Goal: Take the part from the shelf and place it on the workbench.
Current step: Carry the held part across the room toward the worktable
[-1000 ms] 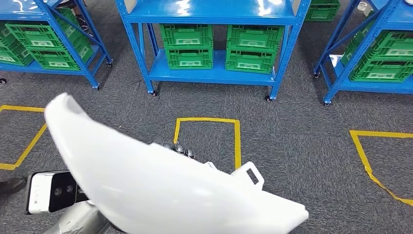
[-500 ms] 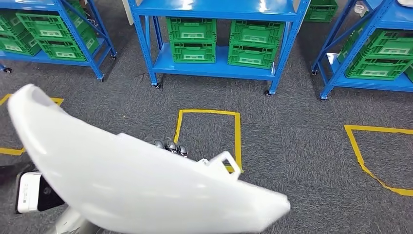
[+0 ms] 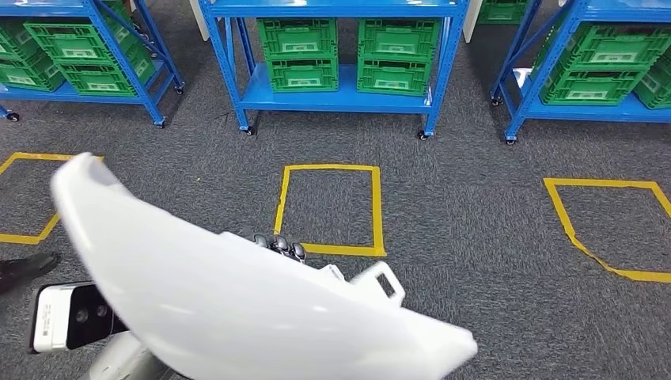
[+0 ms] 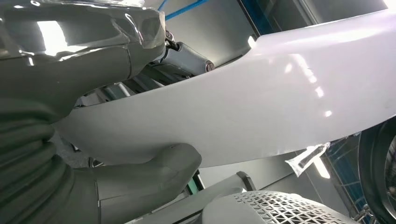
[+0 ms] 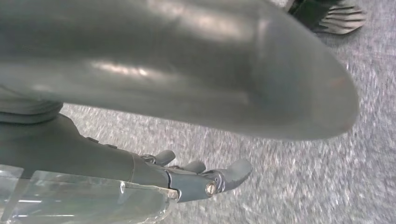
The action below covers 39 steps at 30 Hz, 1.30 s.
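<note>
A warehouse storeroom floor.
Blue wheeled shelves [image 3: 332, 95] hold green crates [image 3: 302, 54] above grey carpet [image 3: 475, 237] marked with yellow tape squares [image 3: 328, 210].

A glossy white part [image 3: 237, 309] with pale highlights; from the left wrist it looks light grey-white [image 4: 261, 93]. Dark grey hand [image 3: 278, 244] fingers at its edge. Speckled dark grey carpet [image 3: 475, 237] carries yellow tape squares [image 3: 328, 210]. Bright blue shelves [image 3: 332, 99] hold green crates [image 3: 301, 55] with a ribbed lattice pattern. A white and black camera block [image 3: 67, 317] sits on a silver arm [image 3: 126, 360].
</note>
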Motion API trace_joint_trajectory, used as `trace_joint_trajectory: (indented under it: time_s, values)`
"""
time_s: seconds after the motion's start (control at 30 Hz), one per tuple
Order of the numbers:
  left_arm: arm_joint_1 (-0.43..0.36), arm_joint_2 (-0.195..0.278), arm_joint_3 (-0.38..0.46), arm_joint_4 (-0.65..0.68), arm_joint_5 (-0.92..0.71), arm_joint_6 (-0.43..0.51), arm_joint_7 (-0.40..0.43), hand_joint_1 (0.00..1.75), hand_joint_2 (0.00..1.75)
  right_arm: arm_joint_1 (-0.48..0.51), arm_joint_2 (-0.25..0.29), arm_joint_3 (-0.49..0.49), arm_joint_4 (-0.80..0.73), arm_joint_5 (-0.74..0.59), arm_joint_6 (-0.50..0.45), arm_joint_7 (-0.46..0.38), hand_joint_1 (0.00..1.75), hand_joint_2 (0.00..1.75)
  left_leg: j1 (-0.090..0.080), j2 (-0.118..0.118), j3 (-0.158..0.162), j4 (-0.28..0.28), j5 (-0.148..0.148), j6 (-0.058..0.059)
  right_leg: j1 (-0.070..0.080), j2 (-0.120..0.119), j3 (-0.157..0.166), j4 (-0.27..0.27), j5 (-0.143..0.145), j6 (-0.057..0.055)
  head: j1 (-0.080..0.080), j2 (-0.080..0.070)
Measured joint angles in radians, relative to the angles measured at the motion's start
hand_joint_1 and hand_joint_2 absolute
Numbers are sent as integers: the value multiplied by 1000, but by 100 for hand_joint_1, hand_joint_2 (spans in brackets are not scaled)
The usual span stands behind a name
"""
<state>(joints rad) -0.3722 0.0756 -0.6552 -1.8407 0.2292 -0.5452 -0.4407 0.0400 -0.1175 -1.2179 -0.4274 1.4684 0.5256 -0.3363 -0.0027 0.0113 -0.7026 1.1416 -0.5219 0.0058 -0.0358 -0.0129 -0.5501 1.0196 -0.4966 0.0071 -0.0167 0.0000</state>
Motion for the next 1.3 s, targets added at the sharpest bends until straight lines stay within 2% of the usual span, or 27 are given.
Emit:
trace_joint_trajectory:
  time_s: [0.03, 0.07, 0.1, 0.13, 0.17, 0.2, 0.23, 0.27, 0.3, 0.33, 0.4, 0.43, 0.47, 0.5, 0.53, 0.57, 0.6, 0.67, 0.7, 0.73, 1.03, 1.1, 1.13, 1.2, 1.23, 1.27, 1.3]
  values:
    - [-1, 0, 0, 0, -1, 1, 2, 175, 175, 0, 2, -5, -4, 0, 6, -1, 0, 0, 2, -1, -9, 63, -48, -4, 1, 2, -14, 1, 13, -1, 0, 0]
    - [-1, 1, -1, -1, -2, 2, 4, 175, 175, 0, 4, -9, -9, 2, 11, -1, 0, 0, 3, -2, -13, 120, -76, -5, 2, 3, -30, 1, 27, -1, 0, 0]
    - [-2, 1, -2, -1, -3, 3, 5, 175, 175, 1, 6, -13, -16, 5, 17, 0, 0, 0, 4, -2, -7, 158, -79, -4, 4, 5, -48, 2, 41, -1, 0, 0]
    - [-3, 1, -3, -1, -4, 4, 7, 175, 175, 2, 9, -16, -22, 9, 21, 1, 0, 0, 4, -3, 14, 164, -62, 0, 7, 6, -64, 2, 54, -1, -1, 0]
    - [-6, 1, -5, -1, -4, 5, 8, 175, 175, 2, 12, -19, -27, 12, 26, 2, 0, 0, 3, -4, 51, 135, -35, 8, 10, 7, -79, 2, 66, 0, -1, 0]
    - [-11, 1, -8, -2, -4, 5, 10, 175, 175, 1, 16, -22, -31, 13, 29, 4, 0, 0, -2, -8, 108, 71, -16, 22, 12, 9, -90, 2, 78, 0, 0, 0]
    - [-16, -1, -11, -4, -4, 6, 12, 175, 175, 0, 21, -25, -34, 13, 31, 5, 0, 0, -8, -10, 171, -10, -18, 38, 14, 10, -98, 2, 89, 3, 0, 0]
    - [-21, -4, -13, -7, -5, 6, 13, 175, 175, -1, 25, -28, -36, 13, 34, 6, 0, 0, -14, -12, 225, -83, -28, 47, 14, 11, -102, 0, 99, 7, 1, 0]
    - [-25, -7, -16, -10, -5, 7, 15, 175, 175, -2, 28, -31, -39, 13, 37, 7, 0, 0, -21, -14, 261, -136, -41, 54, 10, 11, -103, -3, 110, 13, 1, 0]
    - [-27, -9, -17, -12, -6, 8, 16, 175, 175, -2, 31, -33, -41, 13, 39, 8, 0, 0, -26, -13, 273, -163, -46, 55, 8, 11, -103, -9, 122, 20, -1, 0]
    - [-30, -12, -21, -12, -6, 8, 18, 175, 175, -1, 33, -36, -42, 13, 41, 8, 0, 0, -28, -9, 262, -182, -15, 60, 3, 11, -106, -18, 136, 27, -4, 0]
    - [-32, -14, -23, -13, -7, 8, 18, 175, 175, 0, 35, -37, -43, 13, 41, 9, 0, 0, -27, -8, 250, -192, 5, 65, 4, 12, -113, -8, 118, 24, -5, 0]
    - [-33, -16, -25, -13, -7, 8, 18, 175, 175, 1, 35, -39, -44, 13, 41, 9, 0, 0, -25, -6, 236, -202, 26, 68, 5, 12, -124, 18, 82, 17, -3, 0]
    - [-34, -18, -27, -13, -7, 8, 19, 175, 175, 1, 34, -40, -45, 14, 41, 10, 0, 0, -24, -5, 218, -205, 44, 69, 5, 11, -137, 66, 31, 9, -2, 0]
    - [-34, -20, -29, -14, -7, 8, 19, 175, 175, 0, 33, -41, -47, 14, 41, 11, 0, 0, -24, -5, 198, -205, 61, 69, 5, 12, -151, 128, -18, 5, 0, 0]
    - [-33, -21, -31, -14, -7, 8, 19, 175, 175, 0, 32, -41, -48, 14, 41, 11, 0, 0, -24, -4, 179, -203, 77, 67, 5, 12, -160, 191, -48, 9, 1, 0]
    - [-32, -21, -32, -14, -7, 8, 20, 175, 175, -1, 31, -42, -48, 15, 41, 12, 0, 0, -24, -3, 157, -200, 93, 65, 4, 12, -163, 245, -53, 20, 2, 0]
    - [-31, -21, -35, -14, -7, 8, 20, 175, 175, -1, 29, -43, -48, 16, 42, 14, 0, 0, -22, -1, 116, -190, 119, 60, 0, 12, -141, 286, -11, 49, 2, 0]
    - [-31, -21, -35, -14, -7, 8, 20, 175, 175, -1, 28, -44, -48, 16, 43, 15, 0, 0, -22, -1, 103, -186, 126, 58, -2, 12, -129, 285, 10, 59, 2, 0]
    - [-31, -21, -36, -14, -7, 8, 20, 175, 175, -1, 28, -44, -48, 16, 43, 15, 0, 0, -21, -1, 96, -184, 129, 57, -3, 12, -121, 280, 21, 63, 2, 0]
    - [-31, -21, -36, -14, -7, 8, 20, 175, 175, -1, 28, -44, -48, 16, 43, 15, 0, 0, -21, -1, 94, -183, 130, 57, -3, 12, -118, 277, 24, 64, 2, 0]
    - [-31, -21, -36, -14, -7, 8, 20, 175, 175, -1, 27, -44, -48, 17, 43, 15, 0, 0, -20, -1, 82, -176, 134, 54, -5, 11, -94, 249, 34, 69, 2, 0]
    - [-31, -21, -37, -14, -7, 8, 20, 175, 175, -3, 26, -44, -48, 17, 43, 15, 0, 0, -21, -1, 67, -165, 138, 50, -5, 11, -49, 190, 20, 68, 3, 0]
    - [-31, -21, -39, -16, -6, 8, 20, 175, 175, -7, 22, -45, -48, 19, 43, 16, 0, 0, -23, 2, 35, -137, 150, 39, -2, 12, 42, 51, -34, 52, 2, 0]
    - [-31, -19, -40, -17, -6, 9, 20, 175, 175, -8, 21, -46, -47, 21, 43, 16, 0, 0, -21, 3, 22, -127, 162, 32, 0, 12, 72, -5, -57, 35, 1, 0]
    - [-29, -17, -41, -18, -6, 9, 20, 175, 175, -8, 19, -48, -46, 22, 44, 14, 0, 0, -19, 3, 15, -122, 163, 26, 2, 11, 71, -21, -58, 20, 0, 0]
    - [-28, -13, -41, -18, -5, 9, 20, 175, 175, -9, 16, -49, -41, 26, 42, 10, 0, 0, -12, 0, -1, -63, 113, 14, 1, 7, 51, -19, -39, 8, -2, 0]
